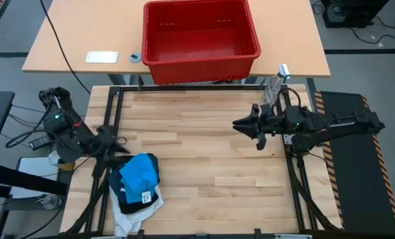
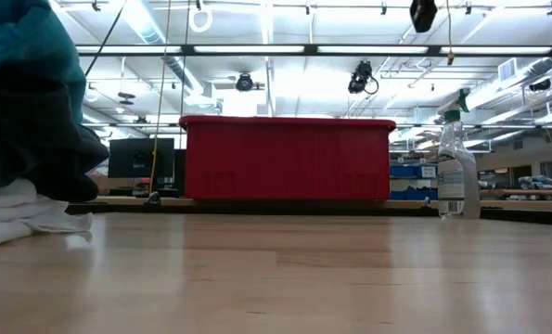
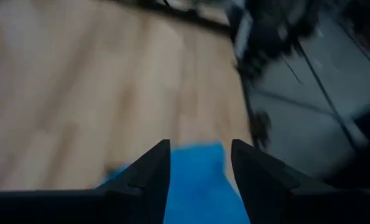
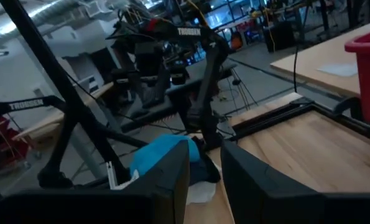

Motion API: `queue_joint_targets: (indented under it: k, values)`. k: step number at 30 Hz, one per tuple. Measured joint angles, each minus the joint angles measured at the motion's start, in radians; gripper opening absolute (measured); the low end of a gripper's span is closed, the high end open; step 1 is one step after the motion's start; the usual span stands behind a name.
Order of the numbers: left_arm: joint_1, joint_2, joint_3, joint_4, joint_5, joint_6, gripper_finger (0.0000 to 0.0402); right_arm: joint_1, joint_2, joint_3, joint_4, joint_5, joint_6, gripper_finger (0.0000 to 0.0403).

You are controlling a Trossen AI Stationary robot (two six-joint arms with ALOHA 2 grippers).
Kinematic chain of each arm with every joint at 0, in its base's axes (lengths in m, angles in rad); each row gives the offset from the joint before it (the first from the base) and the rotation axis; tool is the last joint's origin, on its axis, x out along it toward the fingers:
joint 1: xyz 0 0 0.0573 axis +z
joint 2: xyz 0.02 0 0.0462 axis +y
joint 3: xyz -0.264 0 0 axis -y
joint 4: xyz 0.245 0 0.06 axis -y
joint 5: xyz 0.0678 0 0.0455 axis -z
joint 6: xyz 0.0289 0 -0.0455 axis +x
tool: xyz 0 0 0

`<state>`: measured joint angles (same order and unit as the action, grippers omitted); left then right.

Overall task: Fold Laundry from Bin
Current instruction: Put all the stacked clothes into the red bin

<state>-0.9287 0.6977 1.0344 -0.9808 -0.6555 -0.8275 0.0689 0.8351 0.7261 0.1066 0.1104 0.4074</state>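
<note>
The laundry [image 1: 137, 182] lies in a pile at the table's near left: a bright blue piece [image 1: 139, 171] with a white tag, on top, a dark one under it, and white cloth [image 2: 16, 211] at the bottom, resting on the wood. My left gripper [image 1: 117, 145] hangs open just beyond the pile's far left side, and the blue cloth [image 3: 200, 183] shows past its fingers. My right gripper [image 1: 238, 124] is open at the right of the table, pointing level toward the left edge with nothing between its fingers [image 4: 204, 152]. The red bin [image 1: 200, 36] stands on the far table.
A clear spray bottle [image 2: 457, 172] stands at the table's far right corner. Black frame rails [image 1: 184, 88] run along the table's edges. A white card [image 1: 101, 57] and a small roll [image 1: 135, 58] lie left of the bin. Bare wood [image 1: 217, 166] lies between the grippers.
</note>
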Motion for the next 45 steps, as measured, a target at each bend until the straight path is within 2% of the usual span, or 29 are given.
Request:
queue_joint_targets:
  k: [5, 7, 13, 18, 21, 25, 30, 37, 45]
  values:
    - [0.0, 0.045, 0.0, -0.076, 0.248, -0.099, 0.0172, 0.036, 0.063, 0.001, -0.022, 0.001, -0.039, 0.0101]
    - [-0.002, 0.053, -0.001, -0.101, 0.29, -0.129, 0.0172, 0.049, 0.093, 0.001, -0.006, 0.01, -0.023, 0.0101]
    - [-0.029, 0.052, -0.007, -0.117, 0.306, -0.147, 0.0172, 0.093, 0.176, 0.001, 0.041, 0.05, -0.018, 0.0101]
    - [-0.063, 0.069, -0.043, -0.111, 0.494, -0.167, 0.0172, 0.129, 0.289, 0.018, 0.173, 0.054, -0.032, 0.0101]
    - [-0.09, 0.078, -0.095, -0.06, 0.603, -0.189, 0.0172, 0.142, 0.376, 0.042, 0.186, 0.053, -0.017, 0.0101]
    - [-0.133, 0.083, -0.168, 0.098, 0.72, -0.268, 0.0172, 0.156, 0.463, 0.089, 0.229, 0.054, 0.009, 0.0101]
    - [-0.201, 0.096, -0.216, 0.229, 0.745, -0.356, 0.0172, 0.166, 0.536, 0.138, 0.236, 0.053, 0.009, 0.0101]
    - [-0.308, 0.156, -0.224, 0.208, 0.747, -0.435, 0.0171, 0.165, 0.554, 0.153, 0.237, 0.054, 0.009, 0.0101]
    - [-0.283, 0.308, -0.225, 0.163, 0.729, -0.468, 0.0171, 0.17, 0.553, 0.153, 0.267, 0.081, 0.009, 0.0101]
